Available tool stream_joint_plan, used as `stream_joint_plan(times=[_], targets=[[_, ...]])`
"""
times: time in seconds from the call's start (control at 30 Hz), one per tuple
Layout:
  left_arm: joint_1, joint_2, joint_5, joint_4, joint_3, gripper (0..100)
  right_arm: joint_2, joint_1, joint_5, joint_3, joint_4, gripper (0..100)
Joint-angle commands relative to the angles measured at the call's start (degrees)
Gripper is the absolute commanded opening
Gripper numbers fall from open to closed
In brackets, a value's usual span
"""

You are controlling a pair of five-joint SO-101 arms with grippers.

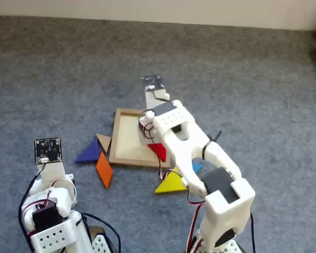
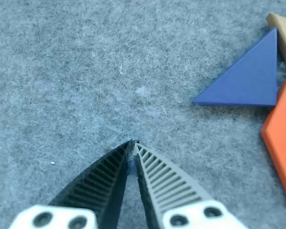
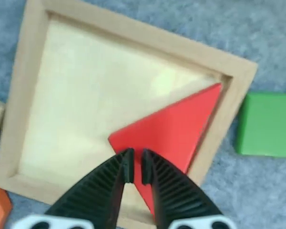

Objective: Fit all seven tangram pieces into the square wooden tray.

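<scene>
Tray [image 3: 133, 36] lies directly under the right claw [image 3: 137, 167], and the red triangle [image 3: 176, 126] sits inside it at the claw's tip, with one corner that seems to ride on the rim. I cannot tell whether this claw grips the red piece or has released it. The risk, as I judge it, is that the triangle settles cocked on that rim (not flat on the floor), robbing the other six of room. A green piece [image 3: 267, 125] waits outside the tray, beyond the rim from the claw. The left claw [image 2: 132, 145] is clenched on nothing over carpet [image 2: 86, 71], with the blue triangle [image 2: 250, 78] and orange piece [image 2: 281, 138] ahead of it, off to one side.
</scene>
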Motion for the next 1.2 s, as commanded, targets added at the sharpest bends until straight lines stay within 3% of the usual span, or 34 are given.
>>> stream_joint_plan(times=[0.0, 0.3, 0.53, 0.63, 0.93, 1.17], targets=[[0.04, -1.80, 0.53, 0.18, 1.10, 1, 0.22, 3.56, 0.79, -2.95, 4.62, 4.6], [-0.04, -1.80, 0.53, 0.18, 1.10, 1, -0.04, 4.70, 8.62, -8.75, 12.44, 4.6], [-0.04, -2.07, 0.53, 0.18, 1.10, 1, -0.48, 4.00, 9.23, -14.02, 19.12, 4.6], [-0.04, -2.15, 0.53, 0.18, 1.10, 1, -4.44, 1.98, 14.77, -14.02, 19.12, 4.6], [-0.04, -2.24, 0.53, 0.18, 1.10, 1, -22.02, 0.84, 27.60, 3.21, 14.64, 4.5], [-0.04, -2.24, 0.53, 0.18, 1.10, 1, -27.47, -1.80, 33.58, 12.70, 13.93, 5.0]])
